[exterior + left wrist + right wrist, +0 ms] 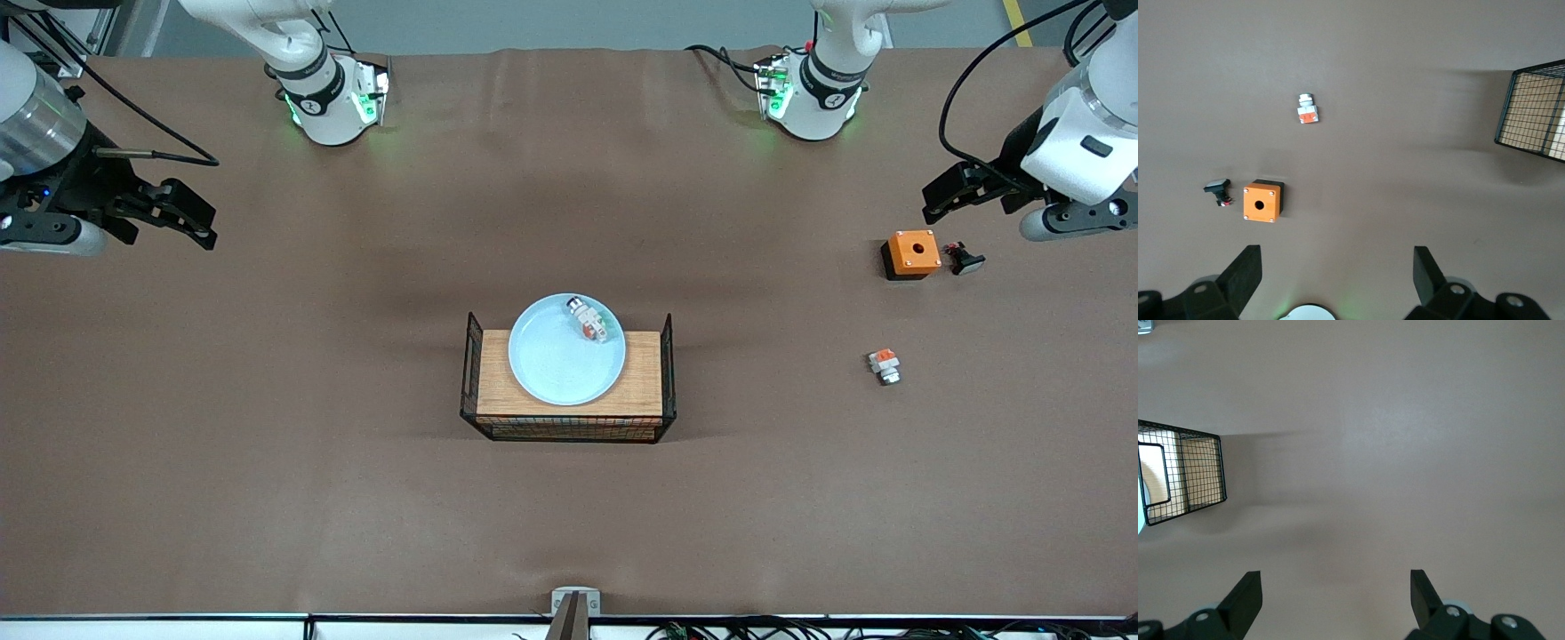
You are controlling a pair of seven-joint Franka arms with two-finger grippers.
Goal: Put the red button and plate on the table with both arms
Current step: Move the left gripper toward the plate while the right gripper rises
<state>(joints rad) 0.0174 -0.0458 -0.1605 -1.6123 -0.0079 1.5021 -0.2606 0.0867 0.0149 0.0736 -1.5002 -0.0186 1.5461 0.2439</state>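
Front view shows the round pale blue shallow plate resting on the wooden top of the small black wire rack at the middle of the brown matte table, with the small elongated white-and-grey red button lying in the plate near its rim farthest from the front camera, its long axis running diagonally. Both arms wait at the table's ends, well apart from the rack: the right gripper hangs over bare table at the right arm's end, the left gripper over the orange box and black push-button at the left arm's end; neither looks clearly nearer. Each has its fingers spread wide, holding and touching nothing; a squat white piece with orange top lies closer to the camera
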